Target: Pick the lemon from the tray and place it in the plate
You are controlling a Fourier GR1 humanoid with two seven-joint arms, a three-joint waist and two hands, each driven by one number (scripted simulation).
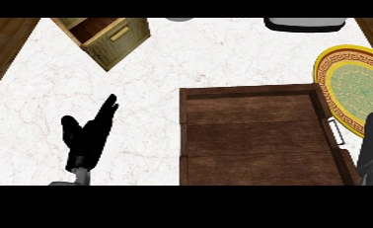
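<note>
Resting at lower left, left hand [86, 135] spread with fingers up, right hand [365, 160] a dark sliver beside the wooden tray [247, 123], pose untellable, lemon hidden, yellow-green plate [350, 89] touching tray.

Tray [255, 138] sits on the counter [153, 84], near and to the right. The plate [353, 86] lies just beside the tray's far right corner. A small drawer box [109, 37] stands well apart at the far left. The left hand [86, 135] is left of the tray.
</note>
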